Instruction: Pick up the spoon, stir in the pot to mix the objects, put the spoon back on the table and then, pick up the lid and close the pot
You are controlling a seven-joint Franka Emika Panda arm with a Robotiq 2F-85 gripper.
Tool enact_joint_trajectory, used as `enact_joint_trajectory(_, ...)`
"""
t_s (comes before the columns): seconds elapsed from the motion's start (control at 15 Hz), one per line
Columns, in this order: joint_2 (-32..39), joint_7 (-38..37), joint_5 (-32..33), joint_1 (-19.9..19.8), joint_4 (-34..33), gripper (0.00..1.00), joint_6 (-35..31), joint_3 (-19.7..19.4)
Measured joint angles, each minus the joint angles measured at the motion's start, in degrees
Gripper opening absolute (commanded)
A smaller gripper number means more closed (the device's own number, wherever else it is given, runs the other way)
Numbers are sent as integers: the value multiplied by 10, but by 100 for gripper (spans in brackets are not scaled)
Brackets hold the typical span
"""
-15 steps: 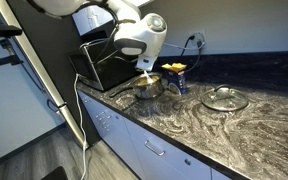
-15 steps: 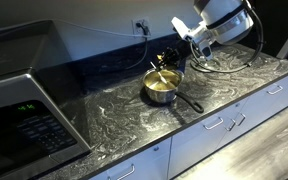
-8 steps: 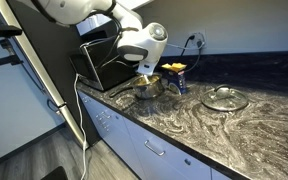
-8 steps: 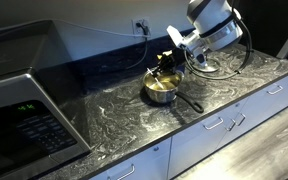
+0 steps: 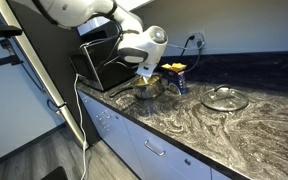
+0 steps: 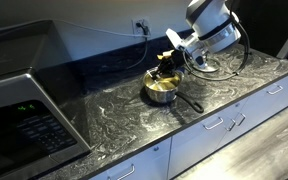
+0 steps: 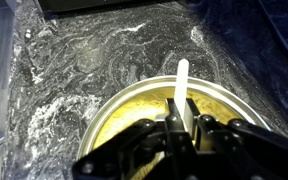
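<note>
My gripper [image 7: 181,125] is shut on the white spoon [image 7: 183,88] and holds it over the steel pot [image 7: 104,118]. The spoon reaches from between the fingers across the yellow mass of objects [image 7: 144,105] to the pot's far rim. In both exterior views the gripper [image 5: 144,67] [image 6: 174,60] hangs just above the pot [image 5: 148,88] [image 6: 162,88], whose long handle [image 6: 189,101] points toward the counter's front edge. The glass lid [image 5: 225,98] lies flat on the dark marble table [image 5: 199,125] away from the pot; it also shows behind the arm [image 6: 199,68].
A yellow-and-blue box [image 5: 176,76] stands just behind the pot. A dark appliance [image 5: 94,62] sits at the counter's end, and a microwave [image 6: 19,105] fills one end in an exterior view. White drawers [image 5: 149,150] run below the counter. Cables hang from a wall outlet [image 6: 141,25].
The arm has lowered toward the pot, carrying the spoon with it over the yellow mass. The pot and lid have not moved.
</note>
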State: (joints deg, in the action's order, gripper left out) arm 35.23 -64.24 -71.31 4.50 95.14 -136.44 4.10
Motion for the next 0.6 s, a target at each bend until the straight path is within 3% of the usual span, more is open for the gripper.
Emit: enact_joint_trajectory(0.6, -4, -64, 26, -2, 2, 3, 0, -26)
